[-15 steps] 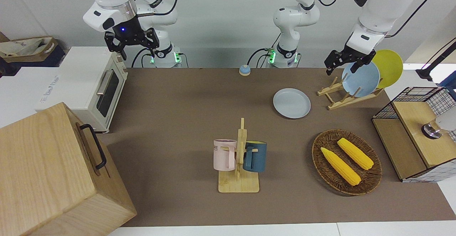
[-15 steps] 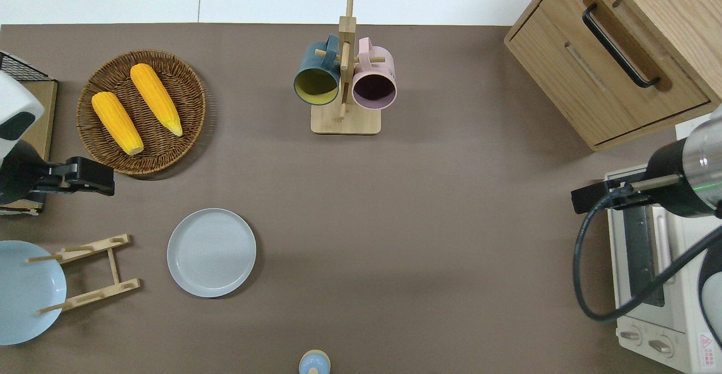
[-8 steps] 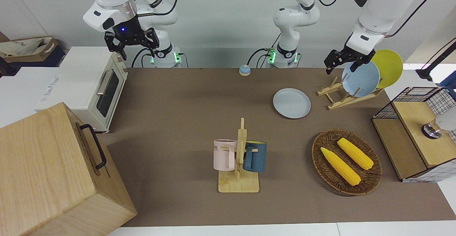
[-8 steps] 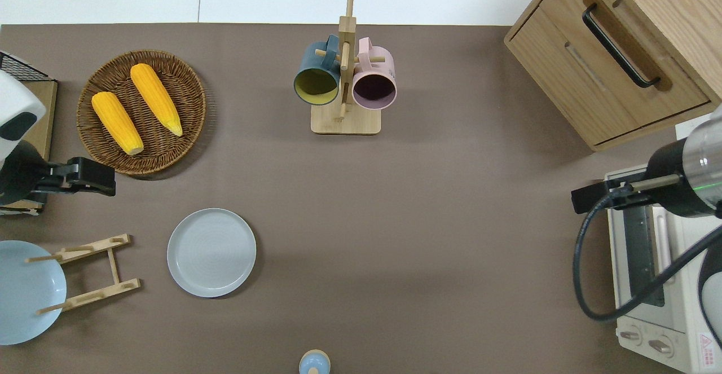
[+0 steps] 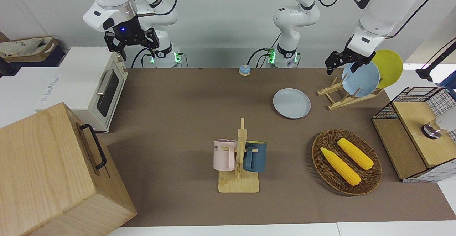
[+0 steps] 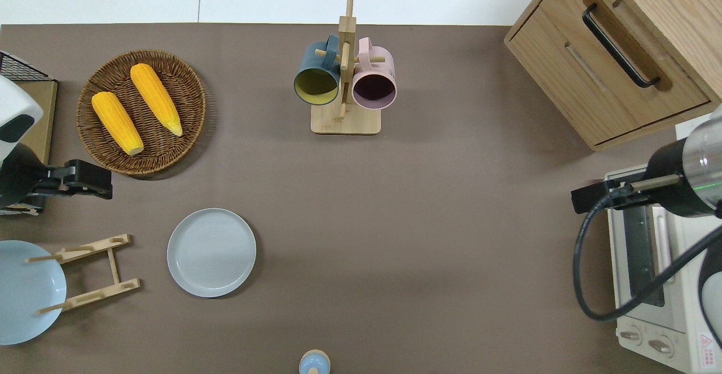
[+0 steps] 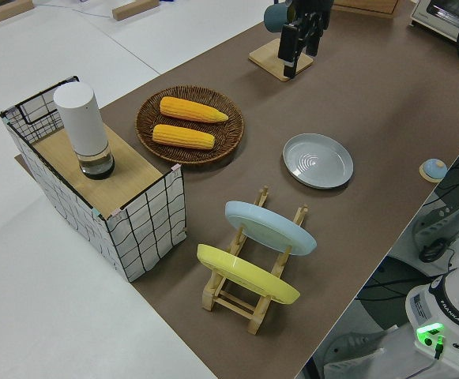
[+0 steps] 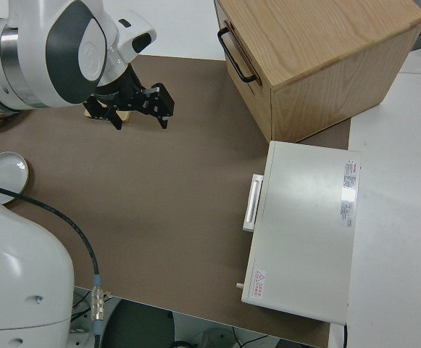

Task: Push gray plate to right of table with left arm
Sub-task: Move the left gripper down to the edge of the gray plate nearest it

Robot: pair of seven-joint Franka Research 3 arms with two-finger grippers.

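1. The left gripper (image 6: 90,177) hangs in the air over the left arm's end of the table (image 6: 428,238), above bare tabletop between the wicker basket (image 6: 194,89) and the wooden dish rack (image 6: 90,272). In the front view its fingers (image 5: 329,62) look spread wide with nothing between them.
2. Taking the overhead view as a clock face centred on that gripper, the gray plate (image 6: 211,253) lies flat at about four o'clock, near but well apart from the fingers, and just beside the dish rack.
3. The basket, with its two corn cobs (image 6: 155,106), sits at about one o'clock from the gripper.
4. The step in hand looks like the approach: nothing touches the plate yet.
5. The next move likely calls for dropping the fingertips to table height at the plate's rim on the rack side, about nine o'clock on the plate, then sweeping toward three o'clock, without snagging the rack.
6. The right gripper (image 5: 131,40) is parked.
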